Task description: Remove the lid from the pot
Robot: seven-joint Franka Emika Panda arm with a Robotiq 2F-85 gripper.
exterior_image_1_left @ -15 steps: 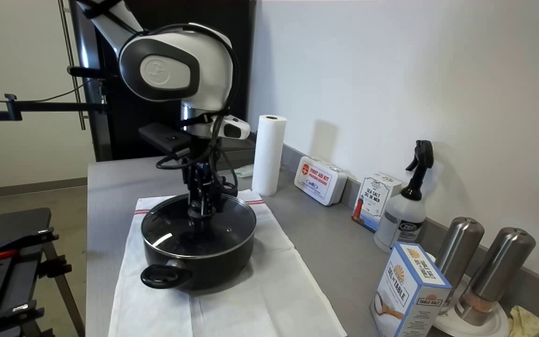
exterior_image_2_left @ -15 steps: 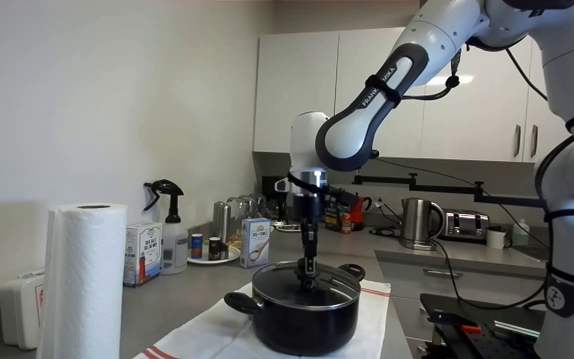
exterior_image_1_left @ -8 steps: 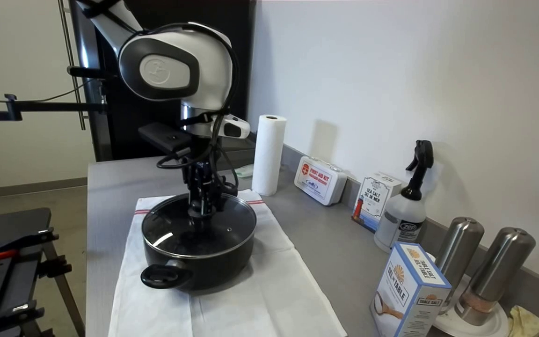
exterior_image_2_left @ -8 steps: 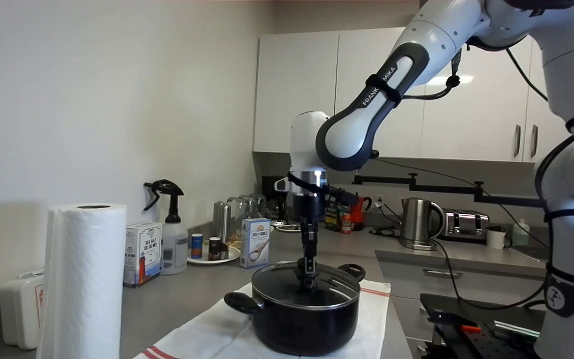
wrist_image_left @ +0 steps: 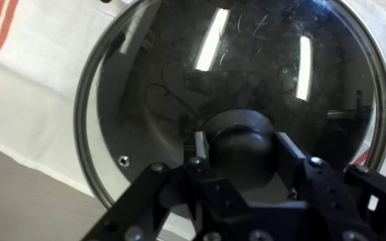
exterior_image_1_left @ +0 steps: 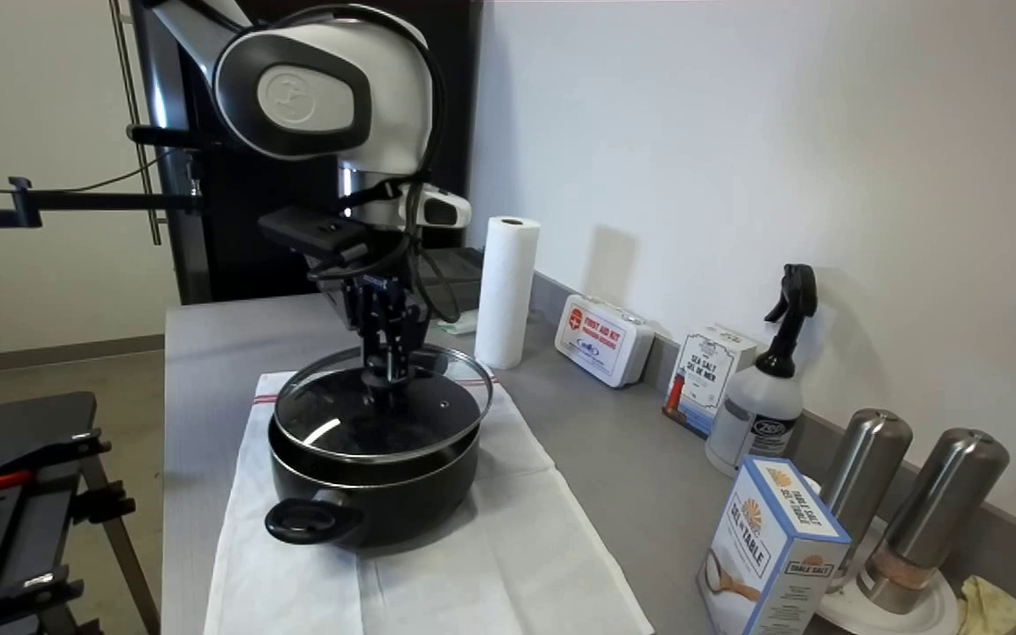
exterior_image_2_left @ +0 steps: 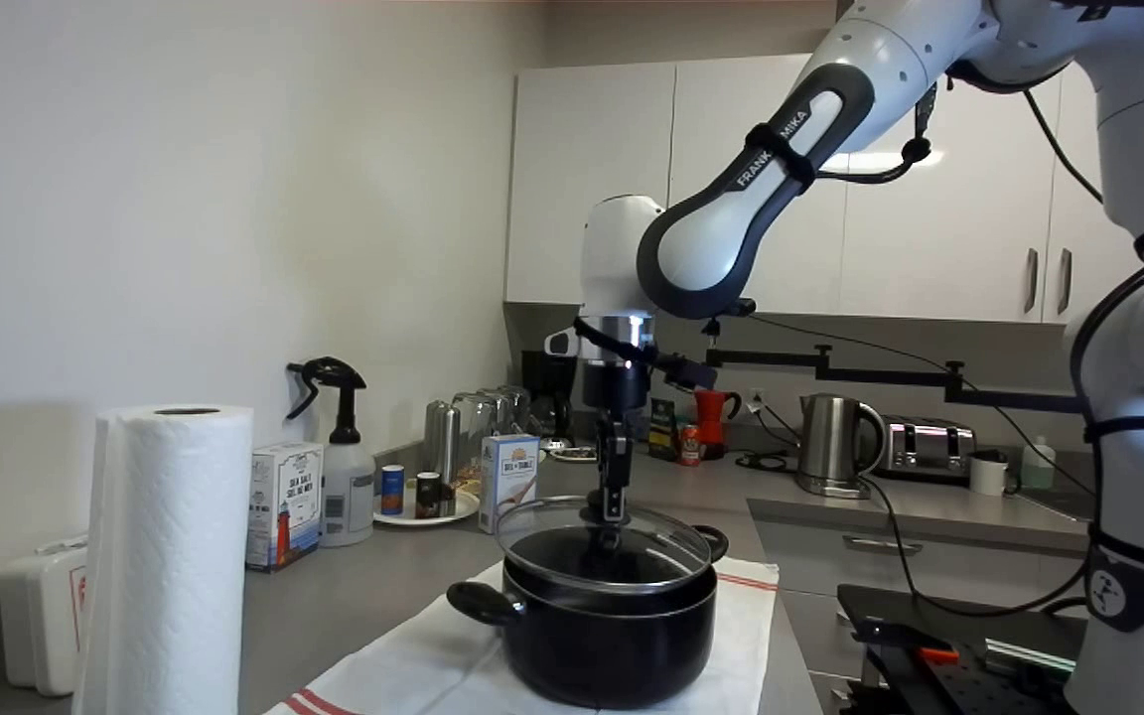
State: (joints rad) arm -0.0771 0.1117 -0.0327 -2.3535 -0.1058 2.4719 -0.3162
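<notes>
Lid is hanging clear, just above the pot, and the end effector is gripping its knob!

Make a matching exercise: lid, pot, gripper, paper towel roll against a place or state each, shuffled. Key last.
Things
1. lid
2. pot
3. gripper
4. paper towel roll

Places/states
A. on the white cloth
B. white, standing upright
C. glassy, raised clear of the pot's rim
D. closed on the lid's black knob

Pairs: 1-C, 2-A, 3-D, 4-B
</notes>
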